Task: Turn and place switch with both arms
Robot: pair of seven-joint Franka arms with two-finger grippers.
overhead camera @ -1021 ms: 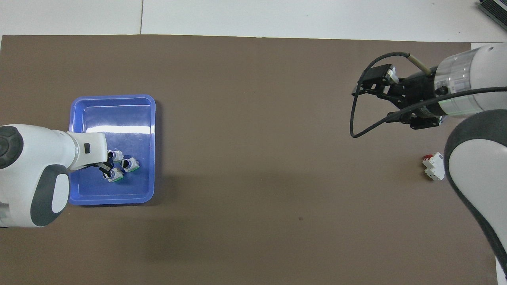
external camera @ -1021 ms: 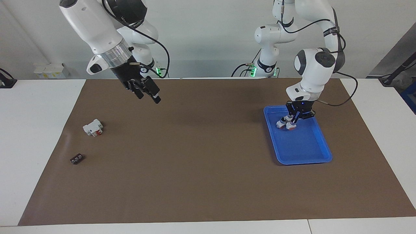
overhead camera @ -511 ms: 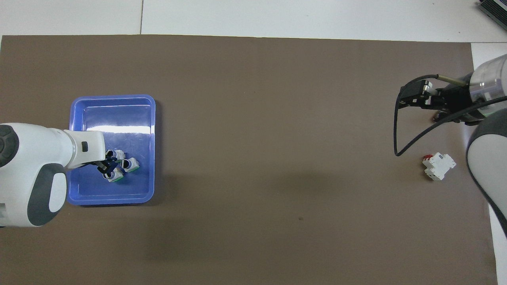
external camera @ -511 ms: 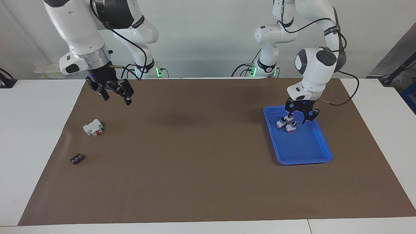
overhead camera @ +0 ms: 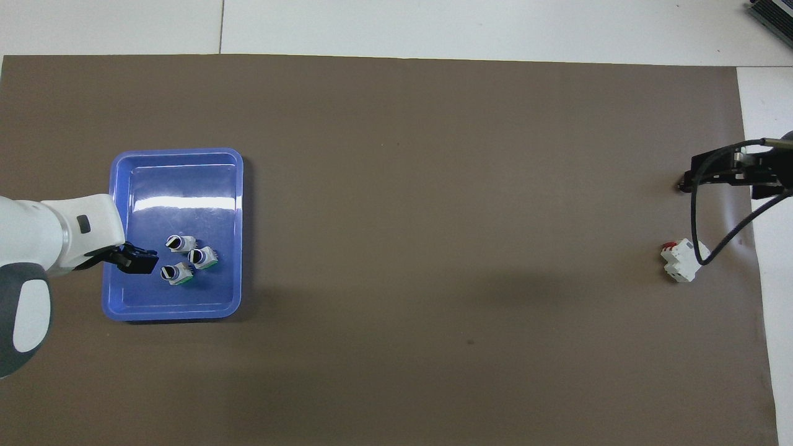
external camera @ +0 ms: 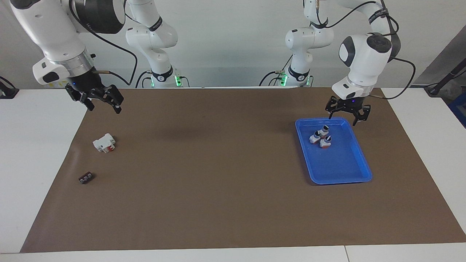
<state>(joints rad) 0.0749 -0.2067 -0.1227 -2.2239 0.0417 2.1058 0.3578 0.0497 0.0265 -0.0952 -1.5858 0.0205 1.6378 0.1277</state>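
Three grey-white switches with black knobs and green ends lie close together in the blue tray: one, a second and a third. They also show in the overhead view. My left gripper is open and empty, raised over the tray's edge at the left arm's end; it also shows in the overhead view. My right gripper is open and empty, up in the air over the mat's side edge at the right arm's end.
A white block with a red part lies on the brown mat at the right arm's end. A small black piece lies farther from the robots than that block. The blue tray sits at the left arm's end.
My left gripper opened, let go of a switch in the tray, and rose nearly straight up. My right gripper swung away from the middle to its own end of the table.
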